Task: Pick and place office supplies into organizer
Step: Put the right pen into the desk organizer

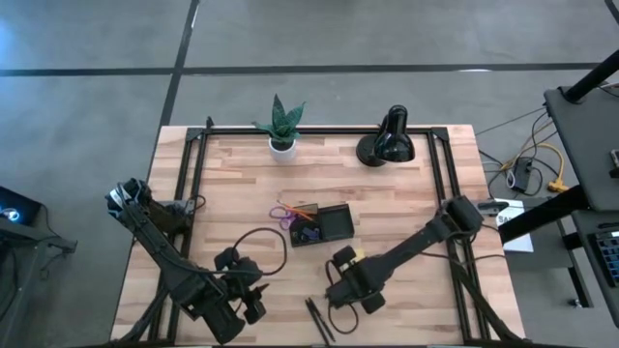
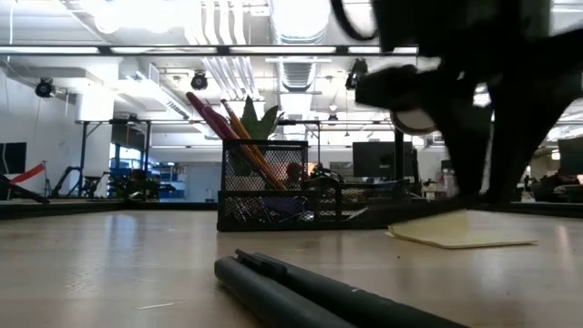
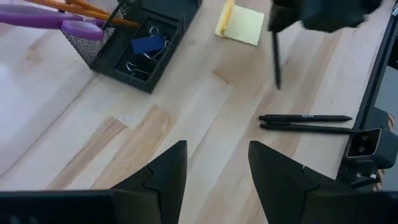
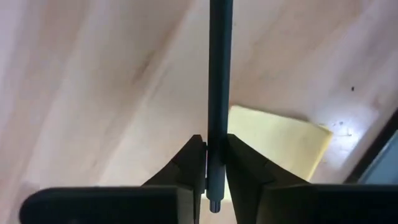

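Observation:
The organizer [image 1: 326, 224], a black mesh tray, stands mid-table with purple-handled scissors [image 1: 289, 218] and an orange pencil [image 1: 298, 209] sticking up out of it [image 2: 264, 196]. My right gripper [image 4: 216, 146] hovers nearer the table's front edge [image 1: 350, 290], shut on a black pen [image 3: 277, 59]. Under it lies a yellow sticky-note pad [image 4: 280, 149]. Two more black pens [image 3: 306, 123] lie side by side on the table by the front edge [image 1: 319, 319]. My left gripper [image 3: 214, 168] waits open at the front left [image 1: 247, 302]. My right gripper pinches the black pen between its two fingers close to the pen's end [image 4: 217, 124], which pokes out just behind the fingertips. The fingers point down from above and the pen runs across them. The pen is held nearly level, sticking out to one side of the fingers [image 3: 277, 74].
A potted plant [image 1: 281, 126] and a black desk lamp [image 1: 387, 140] stand along the far edge. Black frame rails [image 1: 193, 174] run down both sides of the table. Bare wood lies between the organizer and my left gripper.

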You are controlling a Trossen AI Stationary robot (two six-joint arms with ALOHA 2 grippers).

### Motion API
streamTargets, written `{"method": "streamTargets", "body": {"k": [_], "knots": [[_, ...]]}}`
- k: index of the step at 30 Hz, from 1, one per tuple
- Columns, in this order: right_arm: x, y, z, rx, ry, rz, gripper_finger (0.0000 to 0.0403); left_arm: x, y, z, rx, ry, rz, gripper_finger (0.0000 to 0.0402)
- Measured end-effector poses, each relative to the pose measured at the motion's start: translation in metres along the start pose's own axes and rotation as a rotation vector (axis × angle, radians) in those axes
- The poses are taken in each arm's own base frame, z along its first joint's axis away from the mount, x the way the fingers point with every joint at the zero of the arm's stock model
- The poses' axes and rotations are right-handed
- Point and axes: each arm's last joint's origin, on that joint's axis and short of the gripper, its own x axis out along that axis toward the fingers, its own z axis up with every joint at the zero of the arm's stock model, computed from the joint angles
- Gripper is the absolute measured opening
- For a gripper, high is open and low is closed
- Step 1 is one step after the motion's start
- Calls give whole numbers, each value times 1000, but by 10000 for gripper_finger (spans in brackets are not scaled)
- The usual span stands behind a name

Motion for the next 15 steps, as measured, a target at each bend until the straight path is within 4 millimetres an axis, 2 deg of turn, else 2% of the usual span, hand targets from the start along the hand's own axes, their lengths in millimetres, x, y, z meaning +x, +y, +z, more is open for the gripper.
{"method": "streamTargets", "body": {"k": [3, 8, 15], "knots": [[-16, 5, 4, -33, -2, -81, 47, 0, 1, 0, 5, -6, 7, 157], [-45, 4, -2, -140, 96, -382, 40, -1, 1, 1, 4, -25, 8, 157], [-71, -27, -15, -262, 309, -713, 39, -5, 3, 4, -3, -58, 5, 157]]}}
